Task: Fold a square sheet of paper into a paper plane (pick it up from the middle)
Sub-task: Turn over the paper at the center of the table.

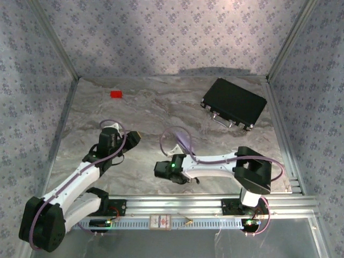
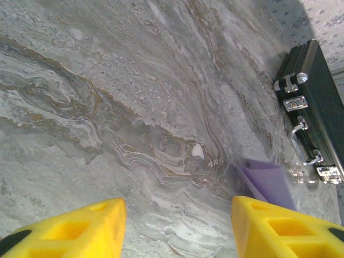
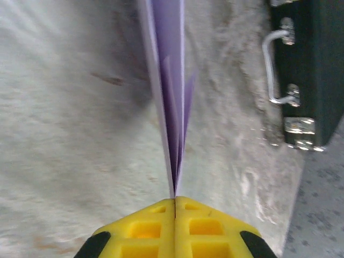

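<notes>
Right pincer (image 3: 174, 200) is clamped shut on the folded lilac plane (image 3: 171, 80), whose long axis runs straight out from its tips over the tabletop (image 3: 64, 134), short of the black case (image 3: 314, 70); the left pincer (image 2: 177, 215), open and empty, is close by, its wrist view showing the plane's broad end toward the case where the right wrist view shows edge-on layers.

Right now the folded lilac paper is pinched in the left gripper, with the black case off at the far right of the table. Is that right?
Not quite: the right gripper is shut on the folded lilac paper, as the right wrist view shows. The left gripper is open with nothing between its fingers. The black case is at the far right, as you say.
</notes>
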{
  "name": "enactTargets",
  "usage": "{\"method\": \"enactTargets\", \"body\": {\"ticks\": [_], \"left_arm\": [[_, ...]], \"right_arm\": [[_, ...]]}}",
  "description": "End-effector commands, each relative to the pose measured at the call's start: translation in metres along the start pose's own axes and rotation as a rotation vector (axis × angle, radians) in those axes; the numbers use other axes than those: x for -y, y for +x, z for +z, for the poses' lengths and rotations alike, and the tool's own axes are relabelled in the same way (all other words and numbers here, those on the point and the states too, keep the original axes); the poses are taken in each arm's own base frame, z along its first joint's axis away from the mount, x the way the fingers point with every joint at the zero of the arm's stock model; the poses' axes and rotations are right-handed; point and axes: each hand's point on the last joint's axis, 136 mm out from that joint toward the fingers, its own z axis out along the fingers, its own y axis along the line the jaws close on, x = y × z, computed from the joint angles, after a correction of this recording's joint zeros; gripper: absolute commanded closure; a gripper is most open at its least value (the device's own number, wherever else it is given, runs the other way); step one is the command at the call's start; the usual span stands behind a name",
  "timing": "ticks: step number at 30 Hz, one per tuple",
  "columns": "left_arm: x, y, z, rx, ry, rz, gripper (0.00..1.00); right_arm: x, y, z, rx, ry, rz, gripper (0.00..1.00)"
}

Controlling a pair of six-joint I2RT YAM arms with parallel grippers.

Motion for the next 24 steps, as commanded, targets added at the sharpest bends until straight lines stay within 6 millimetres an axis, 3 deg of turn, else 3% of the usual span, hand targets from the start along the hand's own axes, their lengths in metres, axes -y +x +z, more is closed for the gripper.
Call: {"method": "enactTargets", "body": {"ticks": [1, 7, 11, 13, 15, 19, 24], "left_arm": [[-0.008, -0.001, -0.004, 0.011, -0.026, 0.0, 0.46], [-0.007, 0.001, -0.001, -0.002, -0.015, -0.013, 0.46], [-0.005, 0.005, 0.001, -0.03, -0.003, -0.015, 0.46], [-0.003, 0.007, 0.003, -0.04, 0.01, -0.018, 0.48], [0.001, 0.011, 0.007, -0.064, 0.034, -0.023, 0.5], [0.011, 0.026, 0.02, -0.16, 0.082, -0.034, 0.53], [0.018, 0.041, 0.034, -0.242, 0.1, -0.035, 0.55]], "right_arm": [[-0.027, -0.015, -0.005, 0.03, -0.12, 0.01, 0.92], [-0.035, -0.035, -0.022, 0.127, -0.301, 0.132, 0.68], [-0.02, -0.045, -0.027, 0.206, -0.478, 0.314, 0.58], [-0.012, -0.046, -0.02, 0.205, -0.59, 0.428, 0.6], [-0.007, -0.046, -0.007, 0.19, -0.716, 0.567, 0.7], [-0.004, -0.046, 0.014, 0.169, -0.981, 0.78, 0.79], [-0.01, -0.04, 0.031, 0.1, -1.069, 0.855, 0.84]]}}
